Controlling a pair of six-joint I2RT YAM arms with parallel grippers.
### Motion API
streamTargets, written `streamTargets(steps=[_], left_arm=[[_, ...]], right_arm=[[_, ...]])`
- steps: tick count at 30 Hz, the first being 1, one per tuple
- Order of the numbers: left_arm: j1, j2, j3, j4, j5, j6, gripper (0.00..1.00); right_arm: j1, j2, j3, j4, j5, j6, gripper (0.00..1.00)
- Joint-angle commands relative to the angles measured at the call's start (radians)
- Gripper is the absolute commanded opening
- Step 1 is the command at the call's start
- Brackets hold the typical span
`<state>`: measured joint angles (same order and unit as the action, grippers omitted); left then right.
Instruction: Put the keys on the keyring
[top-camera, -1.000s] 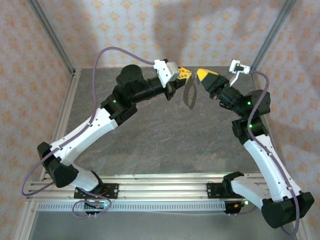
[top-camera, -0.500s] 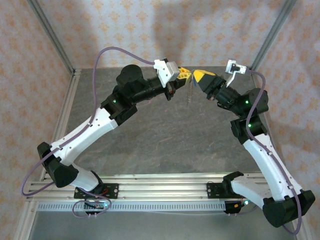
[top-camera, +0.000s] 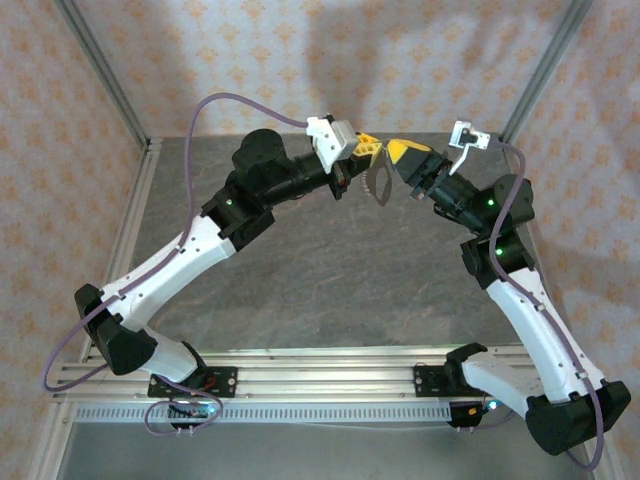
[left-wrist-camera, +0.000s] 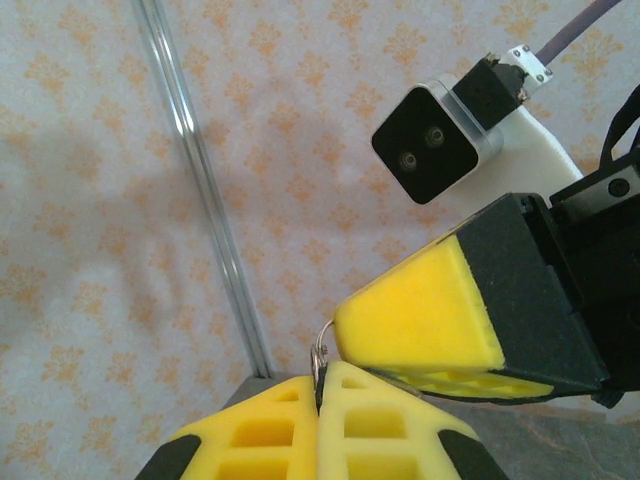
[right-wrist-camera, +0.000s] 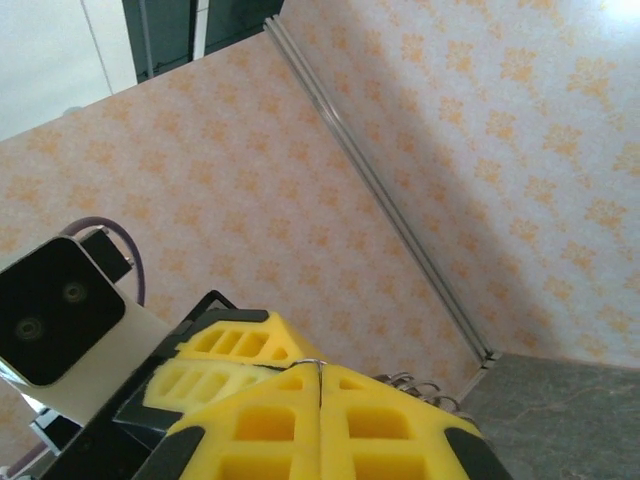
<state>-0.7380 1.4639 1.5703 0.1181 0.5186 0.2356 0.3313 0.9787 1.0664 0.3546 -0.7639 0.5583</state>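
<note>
right claw (top-camera: 404, 152) drawn closer to left claw (top-camera: 369, 149), keyring (top-camera: 379, 186) swung, now tilted beneath their tips

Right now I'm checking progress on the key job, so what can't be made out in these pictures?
- Top view: the keyring hanging by the left gripper and right gripper is too small to tell whether a key is on it.
- Left wrist view: yellow fingers hide most of the ring.
- Right wrist view: a metal sliver pokes from the shut fingers; key or ring, unclear.
</note>
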Motion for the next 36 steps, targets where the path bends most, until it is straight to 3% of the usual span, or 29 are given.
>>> streamTargets(steps=[1, 9, 21, 36], left_arm=[[-0.008, -0.015, 0.023, 0.063, 0.014, -0.011, 0.00], [-0.008, -0.017, 0.019, 0.065, 0.015, -0.012, 0.00], [-0.008, -0.014, 0.021, 0.067, 0.017, -0.016, 0.00], [-0.008, -0.028, 0.011, 0.074, 0.003, -0.016, 0.00]], right_arm=[[0.002, -0.015, 0.000, -0.016, 0.038, -0.042, 0.00], [-0.002, -0.019, -0.008, -0.027, 0.061, -0.053, 0.00], [-0.001, -0.032, 0.052, 0.030, -0.121, 0.000, 0.00], [-0.003, -0.090, 0.020, -0.056, -0.017, -0.070, 0.00]])
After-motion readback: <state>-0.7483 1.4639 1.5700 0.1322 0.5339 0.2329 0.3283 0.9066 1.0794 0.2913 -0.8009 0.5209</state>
